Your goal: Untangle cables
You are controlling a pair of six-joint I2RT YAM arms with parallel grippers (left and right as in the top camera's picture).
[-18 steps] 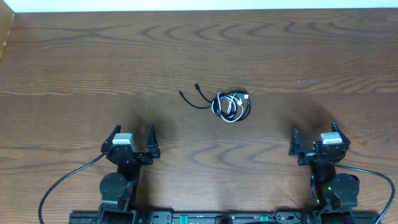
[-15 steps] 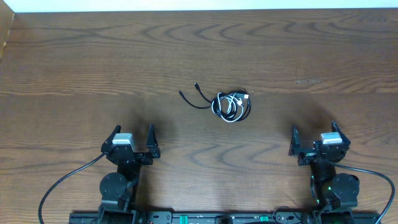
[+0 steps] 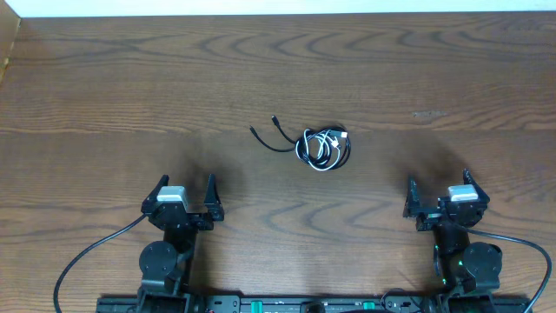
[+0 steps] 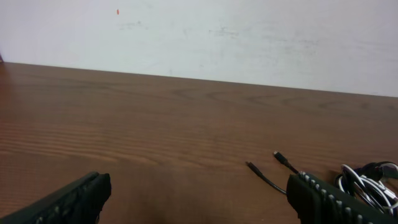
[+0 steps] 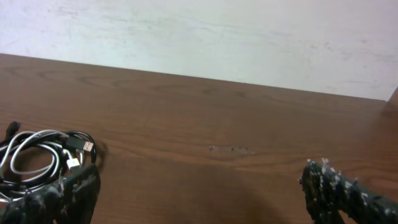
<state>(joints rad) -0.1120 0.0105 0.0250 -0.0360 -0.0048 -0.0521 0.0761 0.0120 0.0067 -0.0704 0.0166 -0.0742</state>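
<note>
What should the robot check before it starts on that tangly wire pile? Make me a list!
1. Left jaws wide apart, nothing in them: ok.
2. Right jaws wide apart, nothing in them: ok.
3. Cables lie flat on the table, out ahead between both arms, with nothing on top: ok.
4. Cables apart from each other: not ok, black and white are coiled in one bundle.
5. A loose bit to grab: ok, two black plug ends stick out on the left arm's side.
6. Which cord crosses over which: cannot tell, the bundle is too small in view.
</note>
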